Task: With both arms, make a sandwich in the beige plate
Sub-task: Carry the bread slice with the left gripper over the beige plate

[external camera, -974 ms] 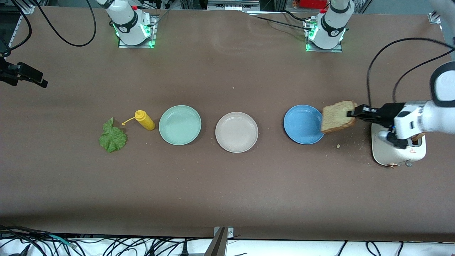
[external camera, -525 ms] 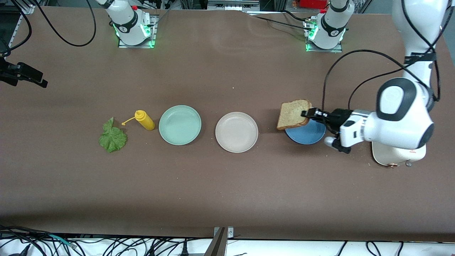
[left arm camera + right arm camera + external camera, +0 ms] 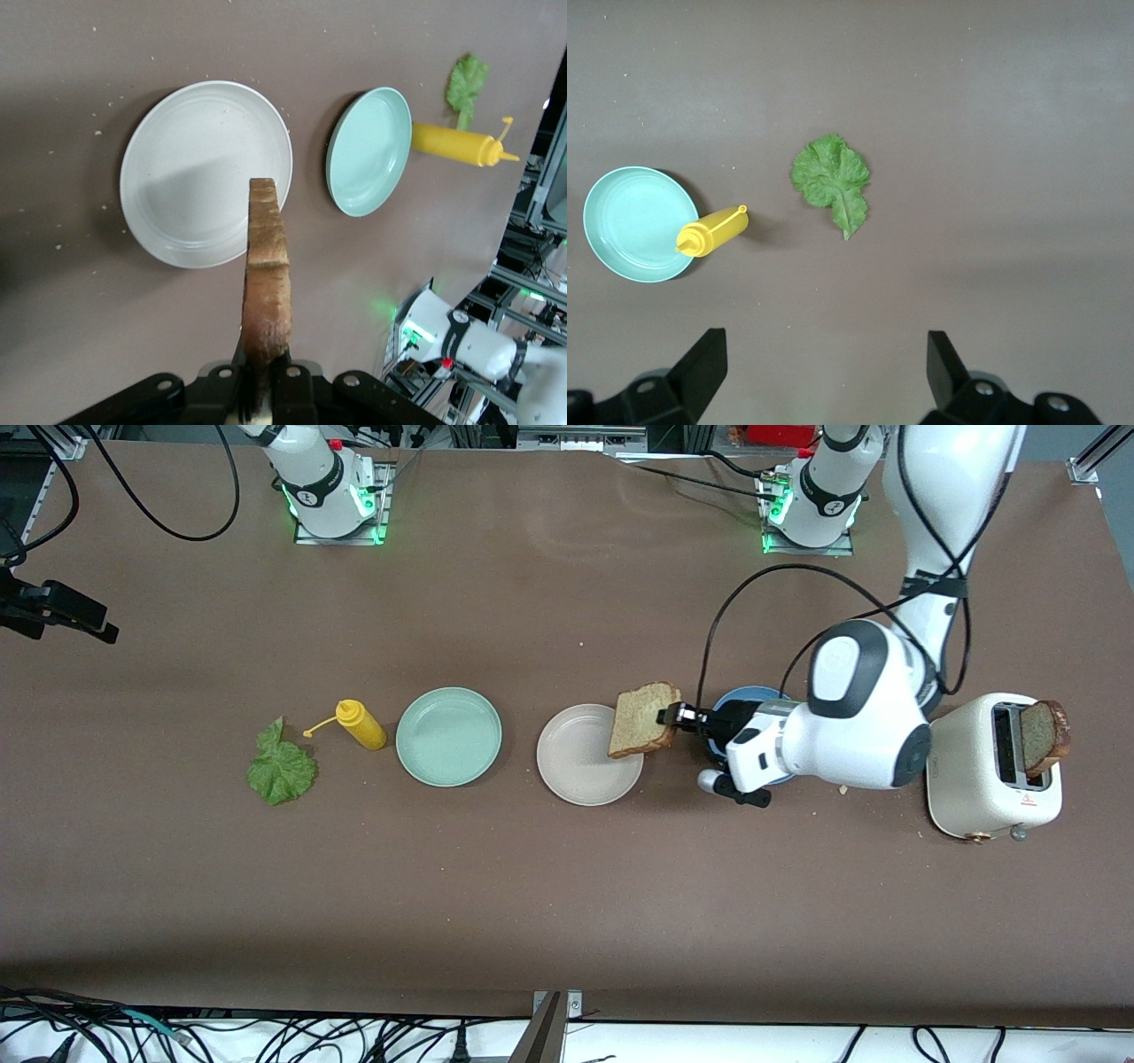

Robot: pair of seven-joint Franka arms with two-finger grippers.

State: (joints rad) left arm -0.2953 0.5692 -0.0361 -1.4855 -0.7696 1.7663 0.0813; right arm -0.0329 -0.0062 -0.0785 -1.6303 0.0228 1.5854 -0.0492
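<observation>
The left hand [image 3: 671, 716] grips a toast slice [image 3: 641, 720] on edge over the rim of the bare beige plate [image 3: 576, 772]. Past it sit a mint plate [image 3: 448, 736], likewise bare, and a toaster [image 3: 974, 779] holding a second slice [image 3: 1044, 735]. The right hand [image 3: 824, 367] hangs released over the lettuce [image 3: 831, 180].

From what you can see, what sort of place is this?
Likely a robotics lab bench set up as a mock kitchen: two arm bases bolted to a brown table, loose cables along its edge, and a toaster, plates and lettuce as props.

Left pincer [image 3: 671, 715] clamped tight, wrist tilted halfway down (forearm bent low); right pincer [image 3: 824, 372] hangs spread wide.
</observation>
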